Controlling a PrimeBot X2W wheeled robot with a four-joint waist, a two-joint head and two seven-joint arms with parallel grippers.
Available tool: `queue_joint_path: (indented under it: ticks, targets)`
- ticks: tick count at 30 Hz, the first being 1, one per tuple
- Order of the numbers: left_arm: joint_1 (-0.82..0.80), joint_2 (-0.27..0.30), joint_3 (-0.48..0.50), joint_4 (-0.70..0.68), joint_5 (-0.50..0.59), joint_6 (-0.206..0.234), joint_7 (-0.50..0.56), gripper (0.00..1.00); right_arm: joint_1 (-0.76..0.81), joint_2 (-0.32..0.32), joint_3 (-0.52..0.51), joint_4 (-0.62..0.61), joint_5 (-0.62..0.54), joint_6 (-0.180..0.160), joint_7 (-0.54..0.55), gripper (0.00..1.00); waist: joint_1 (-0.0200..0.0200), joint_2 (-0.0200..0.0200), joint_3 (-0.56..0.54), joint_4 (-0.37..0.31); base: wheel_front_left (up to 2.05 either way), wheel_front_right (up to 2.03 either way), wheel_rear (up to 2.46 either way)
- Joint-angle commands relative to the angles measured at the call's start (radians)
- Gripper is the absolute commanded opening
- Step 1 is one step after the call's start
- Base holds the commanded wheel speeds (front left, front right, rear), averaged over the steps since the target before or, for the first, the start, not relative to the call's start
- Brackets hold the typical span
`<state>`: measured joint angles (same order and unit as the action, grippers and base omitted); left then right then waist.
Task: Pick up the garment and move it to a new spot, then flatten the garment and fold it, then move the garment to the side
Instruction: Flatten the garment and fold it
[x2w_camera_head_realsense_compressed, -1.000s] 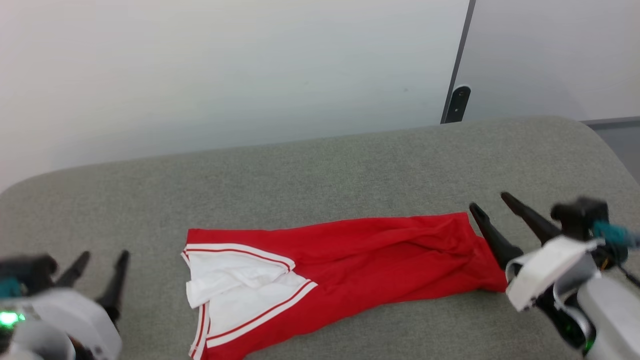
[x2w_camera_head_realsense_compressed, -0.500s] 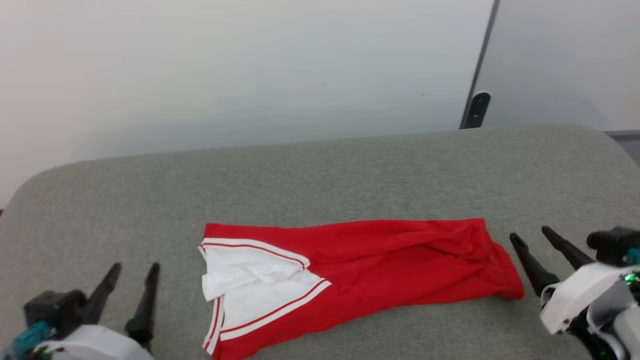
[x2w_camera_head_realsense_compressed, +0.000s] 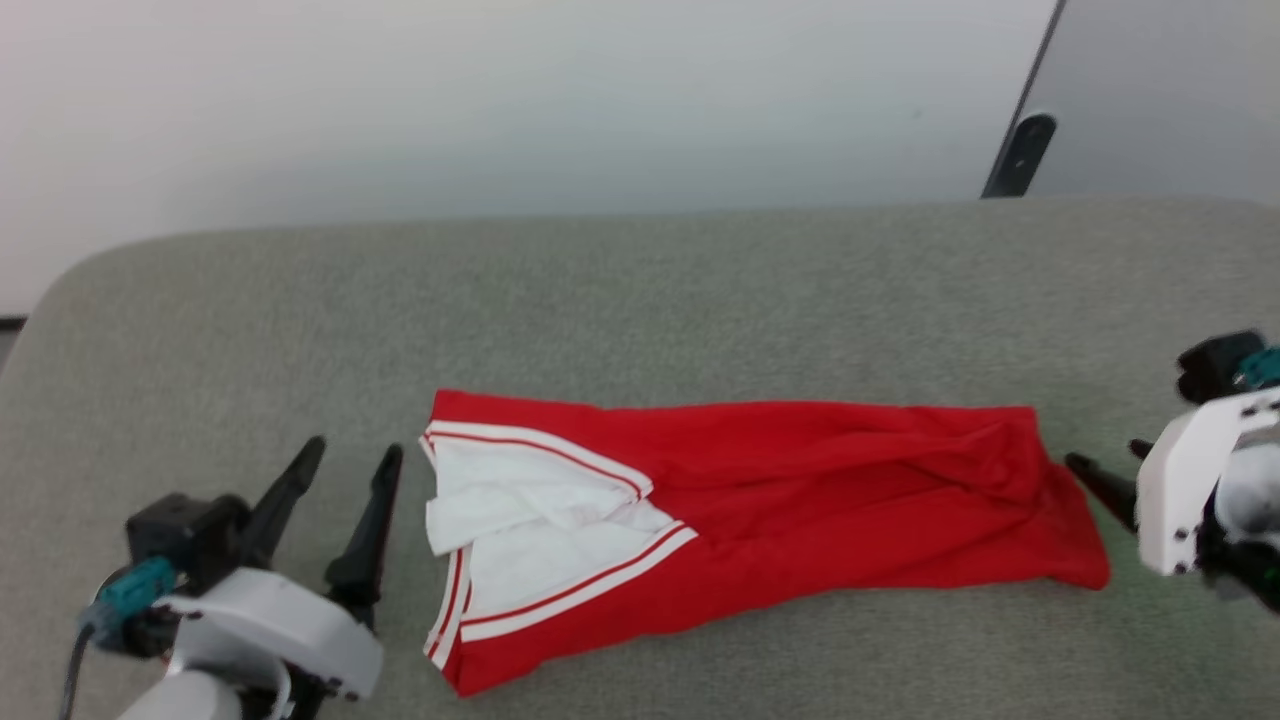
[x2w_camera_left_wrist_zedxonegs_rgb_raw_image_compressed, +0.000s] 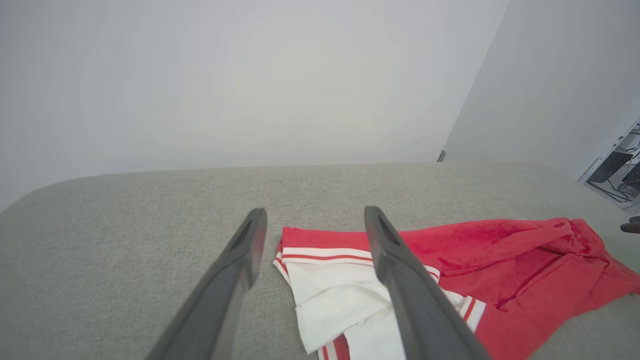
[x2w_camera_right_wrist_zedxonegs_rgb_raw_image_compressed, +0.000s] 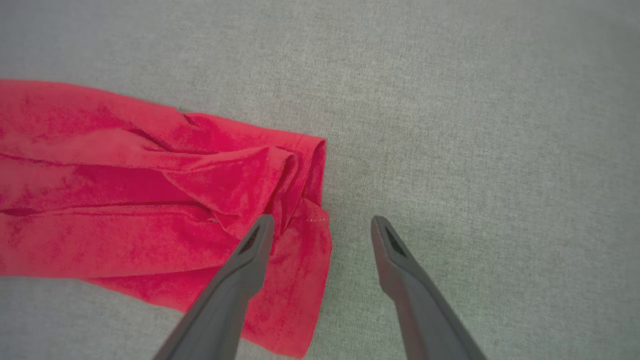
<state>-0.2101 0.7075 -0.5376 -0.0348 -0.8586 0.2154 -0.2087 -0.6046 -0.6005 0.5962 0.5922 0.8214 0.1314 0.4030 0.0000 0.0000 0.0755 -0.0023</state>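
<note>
head cam has swung, so the whole frame shifted. measured against the garment itself, my left gripper has closed in on its 9 o'clock end. my right gripper has come down and moved in on the 3 o'clock end. both sets of jaws are released and spread wide, nothing in them.

garment lies on the grey bench, in its 6 o'clock half, as a long band running 9 to 3 o'clock. white sleeves with striped trim are bunched at the 9 end, and the red hem end at 3 is rumpled. no print showing, so i'd guess it's face down or folded in.

right wrist view: one finger hangs over the hem corner, the other over bare bench; can't tell if it touches. left wrist view: the sleeve end sits just past my fingers.

status, my read: relocate looks done, and side folds look done since it's a narrow strip. still to do: smooth the creases at 3, fold end to end, shift it aside. neither end gripped yet.
</note>
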Motion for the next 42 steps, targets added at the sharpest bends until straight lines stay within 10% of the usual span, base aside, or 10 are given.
queue_joint_path:
  ticks: [1,23,24,25,42]
  targets:
    - [-0.015,-0.005,-0.001,-0.002,0.010,-0.004,0.003,1.00,-0.017,-0.002,-0.001,0.007,0.017,-0.002,0.011,1.00,0.0000,0.0000,0.055,0.042,0.00,0.00,0.00]
    - [-0.150,-0.136,-0.054,0.067,0.007,-0.041,0.009,1.00,-0.093,0.090,0.095,0.279,0.089,-0.002,0.508,1.00,0.0000,0.0000,0.160,0.159,0.00,0.00,0.00]
    - [-0.147,-0.135,-0.053,0.069,0.006,-0.041,0.008,1.00,-0.086,0.102,0.082,0.278,0.110,-0.001,0.516,0.18,0.0000,0.0000,0.158,0.159,0.00,0.00,0.00]
    - [-0.143,-0.137,-0.051,0.069,0.002,-0.041,0.007,1.00,-0.086,0.110,0.066,0.279,0.125,0.000,0.513,0.00,0.0000,0.0000,0.157,0.158,0.00,0.00,0.00]
    - [-0.100,-0.110,-0.030,0.055,-0.028,-0.029,0.007,1.00,-0.200,-0.016,-0.034,0.397,0.019,-0.005,0.377,0.00,0.0000,0.0000,0.120,0.127,0.00,0.00,0.00]
